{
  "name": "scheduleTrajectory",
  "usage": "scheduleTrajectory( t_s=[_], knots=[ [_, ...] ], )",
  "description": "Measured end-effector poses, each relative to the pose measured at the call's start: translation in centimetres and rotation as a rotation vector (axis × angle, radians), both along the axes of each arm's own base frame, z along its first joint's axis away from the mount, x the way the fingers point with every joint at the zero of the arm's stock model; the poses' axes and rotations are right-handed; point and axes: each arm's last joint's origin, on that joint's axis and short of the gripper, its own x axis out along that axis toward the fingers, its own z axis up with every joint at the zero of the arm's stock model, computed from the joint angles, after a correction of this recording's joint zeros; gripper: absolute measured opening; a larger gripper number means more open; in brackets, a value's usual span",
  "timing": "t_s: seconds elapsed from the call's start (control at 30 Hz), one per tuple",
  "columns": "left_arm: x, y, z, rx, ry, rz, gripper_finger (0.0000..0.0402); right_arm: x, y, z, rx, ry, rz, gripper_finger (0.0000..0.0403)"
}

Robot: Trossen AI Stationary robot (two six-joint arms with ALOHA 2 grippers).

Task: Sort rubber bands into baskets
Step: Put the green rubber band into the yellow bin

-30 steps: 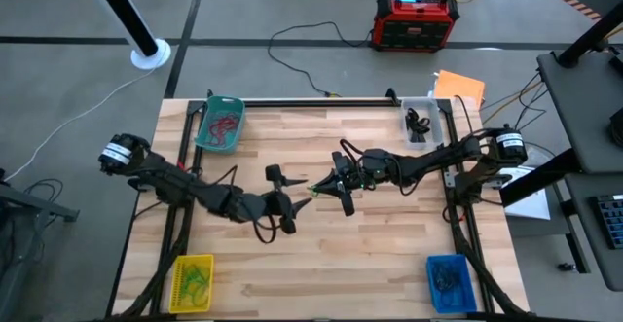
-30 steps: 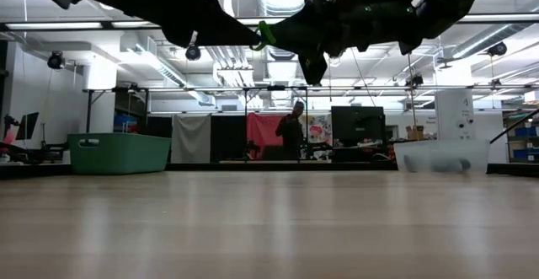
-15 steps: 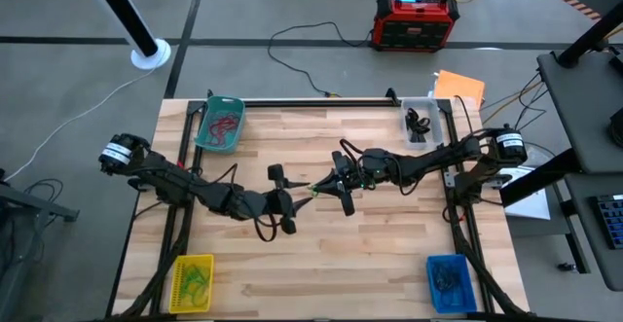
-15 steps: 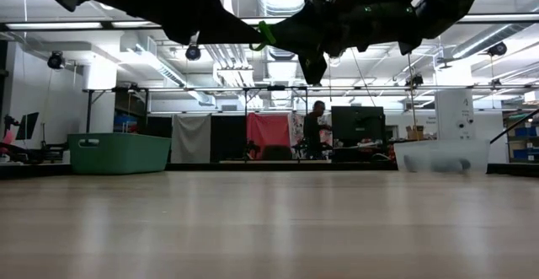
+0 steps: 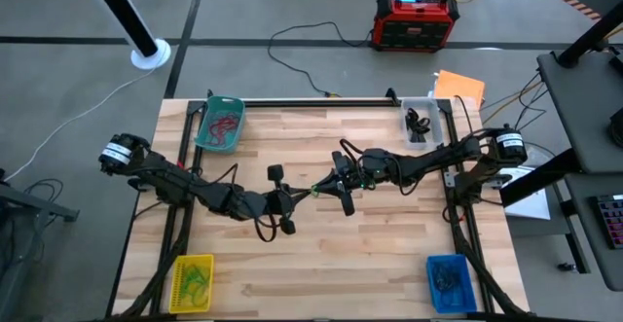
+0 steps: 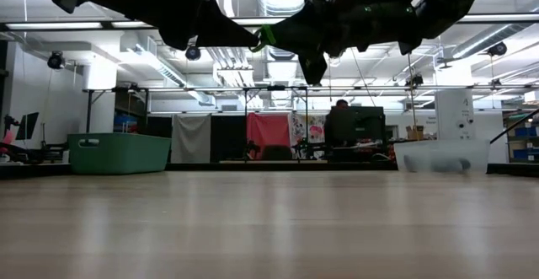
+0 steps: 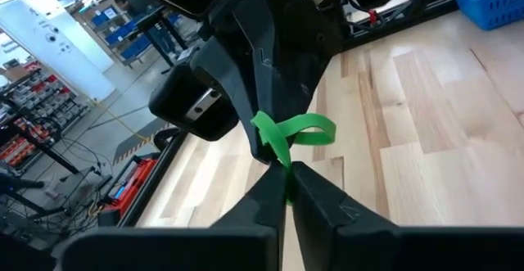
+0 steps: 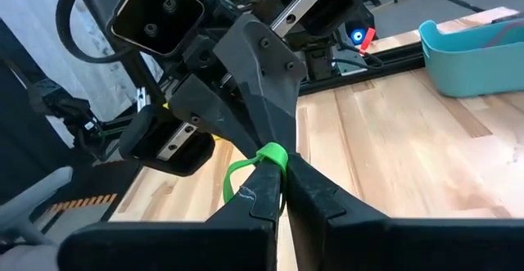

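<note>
A green rubber band (image 5: 313, 188) hangs high above the middle of the table, between my two grippers, which meet tip to tip. My left gripper (image 5: 305, 192) reaches in from the table's left and is shut on the band. My right gripper (image 5: 322, 185) reaches in from the right and is also shut on it. The low view shows the band (image 6: 267, 36) far above the tabletop. A loose loop of the band (image 7: 315, 129) sticks out sideways from the fingertips. The baskets stand at the corners: teal (image 5: 220, 124), clear (image 5: 421, 120), yellow (image 5: 192, 281) and blue (image 5: 450, 281), each with bands inside. My left gripper pinches a strip of the green band (image 7: 278, 150) between its two fingertips. It comes nearly level from the table's left. The band is lifted clear of the table, shared with the other gripper. My right gripper pinches the green band (image 8: 273, 155) between its two fingertips, right against the left gripper's tips. It comes level from the table's right. The rest of the band curls out as a slack loop (image 8: 235, 178) beside the fingers, clear of the table.
A red-and-black box (image 5: 414, 20) sits on the floor beyond the far edge, with cables around it. An orange sheet (image 5: 459, 87) lies by the clear basket. A black frame runs along the table's edges. A person shows in the room far behind the table.
My left gripper has shut on the green band, its fingers drawing together from wide apart while the arm stayed in place. My right gripper has kept still, holding the band throughout.
</note>
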Motion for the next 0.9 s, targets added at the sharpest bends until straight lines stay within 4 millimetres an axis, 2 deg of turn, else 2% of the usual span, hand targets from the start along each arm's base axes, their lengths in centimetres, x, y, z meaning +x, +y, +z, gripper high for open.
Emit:
scheduleTrajectory(
  t_s=[0.2, 0.57, 0.7, 0.9],
  knots=[
    [0.0, 0.0, 0.0, 0.001, 0.001, 0.003, 0.0000, 0.0, 0.0, 0.0, 0.069, 0.015, -0.009, 0.0023],
    [-0.2, -0.4, -0.2, 0.007, 0.021, -0.008, 0.0000, -0.4, -0.1, -0.7, 0.079, 0.132, -0.018, 0.0141],
    [-0.4, -0.4, -0.2, 0.010, 0.039, 0.017, 0.0000, -0.4, -0.1, -0.8, 0.078, 0.136, -0.018, 0.0168],
    [-1.8, -0.6, 0.6, 0.037, 0.066, 0.105, 0.0000, -0.6, -0.1, -1.1, 0.073, 0.174, -0.025, 0.0192]
  ],
)
